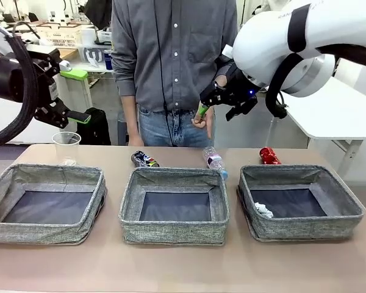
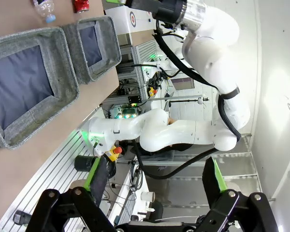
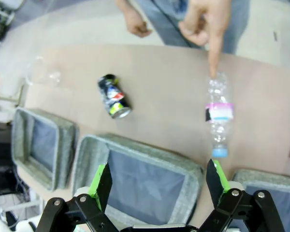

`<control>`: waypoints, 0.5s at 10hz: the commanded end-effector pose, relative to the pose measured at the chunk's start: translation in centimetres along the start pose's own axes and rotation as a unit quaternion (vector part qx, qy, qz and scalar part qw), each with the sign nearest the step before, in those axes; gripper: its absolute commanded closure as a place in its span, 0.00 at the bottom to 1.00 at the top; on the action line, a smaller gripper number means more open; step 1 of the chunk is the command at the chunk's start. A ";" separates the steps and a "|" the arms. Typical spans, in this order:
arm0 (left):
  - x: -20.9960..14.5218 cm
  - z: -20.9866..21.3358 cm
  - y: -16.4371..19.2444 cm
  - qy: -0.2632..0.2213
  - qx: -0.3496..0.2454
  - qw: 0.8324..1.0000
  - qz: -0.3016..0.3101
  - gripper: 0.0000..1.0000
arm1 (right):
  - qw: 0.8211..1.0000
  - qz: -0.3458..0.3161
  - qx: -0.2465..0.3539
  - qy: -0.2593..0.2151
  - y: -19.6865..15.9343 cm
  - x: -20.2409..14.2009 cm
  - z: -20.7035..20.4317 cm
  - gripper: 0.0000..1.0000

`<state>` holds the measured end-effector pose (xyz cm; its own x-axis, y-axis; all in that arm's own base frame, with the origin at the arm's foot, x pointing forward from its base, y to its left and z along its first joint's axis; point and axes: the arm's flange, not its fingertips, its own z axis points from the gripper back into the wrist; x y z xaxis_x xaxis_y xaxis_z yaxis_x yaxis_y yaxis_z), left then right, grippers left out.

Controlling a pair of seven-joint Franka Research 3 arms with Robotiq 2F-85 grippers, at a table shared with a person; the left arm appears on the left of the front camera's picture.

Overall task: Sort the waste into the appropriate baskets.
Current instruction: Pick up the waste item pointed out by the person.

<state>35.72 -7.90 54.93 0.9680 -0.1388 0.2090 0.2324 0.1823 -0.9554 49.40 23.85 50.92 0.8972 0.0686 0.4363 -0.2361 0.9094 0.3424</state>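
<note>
Three grey baskets stand in a row: left (image 1: 43,232), middle (image 1: 174,232), right (image 1: 305,227). A white paper wad (image 1: 263,210) lies in the right one. Behind them on the table are a clear cup (image 1: 66,146), a crushed dark can (image 1: 144,159), a clear bottle with a pink label (image 1: 214,160) and a crushed red can (image 1: 269,155). My left gripper (image 1: 78,96) hangs open, high at the left. Above the bottle (image 3: 217,113), my right gripper (image 1: 222,110) is open and empty. The dark can (image 3: 113,95) lies left of it.
A person stands at the far side, and one finger (image 3: 213,58) points down at the bottle's far end. In the left wrist view, two baskets (image 2: 34,82) and the right arm (image 2: 203,29) show. A white side table (image 1: 335,116) stands at the right.
</note>
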 end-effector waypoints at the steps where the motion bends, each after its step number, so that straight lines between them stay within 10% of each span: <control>1: -0.2 0.2 -0.3 0.007 0.004 1.000 0.003 0.00 | 0.997 -0.010 -0.063 0.034 0.7 2.6 -3.8 0.00; 5: -0.2 0.2 -0.3 0.007 0.004 1.000 0.003 0.00 | 0.989 0.001 -0.124 0.082 -1.1 4.6 -12.9 0.00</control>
<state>35.73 -7.86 54.92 0.9682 -0.1382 0.2086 0.2319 0.1822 -0.9555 56.56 26.51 41.15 0.9429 0.1197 0.3109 -0.1677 0.9769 0.1322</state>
